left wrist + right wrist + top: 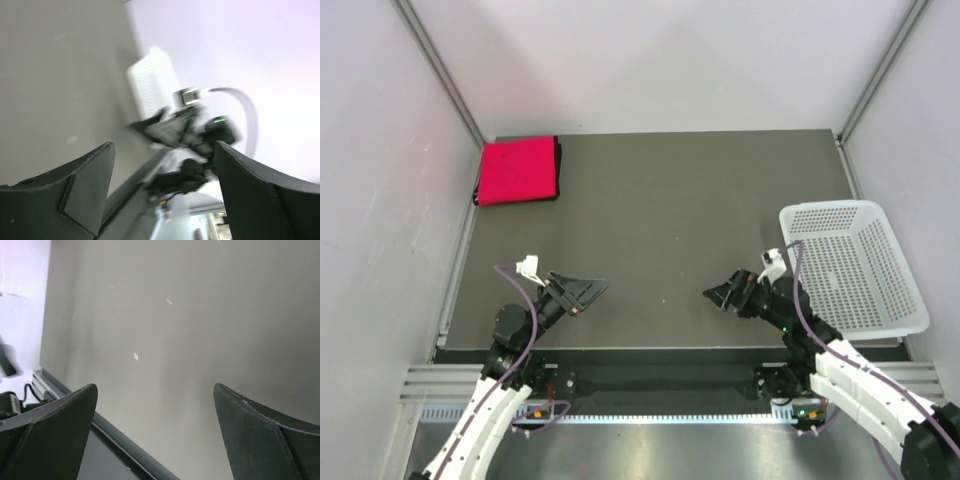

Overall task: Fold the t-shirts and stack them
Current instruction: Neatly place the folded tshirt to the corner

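A folded bright red-pink t-shirt (518, 172) lies at the far left corner of the dark table. A thin black cloth edge (559, 166) shows under it along its right side, so it seems to rest on the black t-shirt. Both grippers hang over the table's near edge, far from the shirts. My left gripper (588, 290) (164, 145) points right, open, nothing between its fingers (82, 185). My right gripper (720, 295) (155, 386) points left, open and empty, with bare table between its fingers (260, 430).
A white perforated basket (855, 265) stands at the right side of the table, beside the right arm; it shows blurred as a basket (152, 85) in the left wrist view. White walls enclose the table on three sides.
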You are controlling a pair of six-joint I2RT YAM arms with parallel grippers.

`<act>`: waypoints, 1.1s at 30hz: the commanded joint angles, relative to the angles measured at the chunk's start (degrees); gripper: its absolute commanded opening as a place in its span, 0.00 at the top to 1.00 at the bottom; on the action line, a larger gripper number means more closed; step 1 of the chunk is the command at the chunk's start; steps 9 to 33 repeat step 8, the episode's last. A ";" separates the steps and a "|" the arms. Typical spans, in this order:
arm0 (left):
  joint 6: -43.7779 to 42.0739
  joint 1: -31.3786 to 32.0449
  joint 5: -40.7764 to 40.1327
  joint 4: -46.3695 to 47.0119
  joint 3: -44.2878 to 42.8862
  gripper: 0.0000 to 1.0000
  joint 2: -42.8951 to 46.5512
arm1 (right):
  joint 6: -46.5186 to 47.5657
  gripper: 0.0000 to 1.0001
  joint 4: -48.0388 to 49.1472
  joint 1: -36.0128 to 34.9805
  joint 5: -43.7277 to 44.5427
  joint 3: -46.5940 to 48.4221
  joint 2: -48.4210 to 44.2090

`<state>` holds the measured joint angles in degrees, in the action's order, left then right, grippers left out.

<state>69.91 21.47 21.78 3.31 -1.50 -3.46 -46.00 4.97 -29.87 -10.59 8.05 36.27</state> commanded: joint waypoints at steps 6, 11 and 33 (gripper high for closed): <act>4.89 0.15 3.79 9.54 8.88 0.13 1.62 | -10.42 0.00 2.15 -0.89 3.38 -14.55 -16.92; 4.97 0.15 5.19 8.82 8.88 0.12 2.49 | -9.99 0.00 0.04 -0.81 2.34 -14.73 -20.27; 4.97 0.15 5.19 8.82 8.88 0.12 2.49 | -9.99 0.00 0.04 -0.81 2.34 -14.73 -20.27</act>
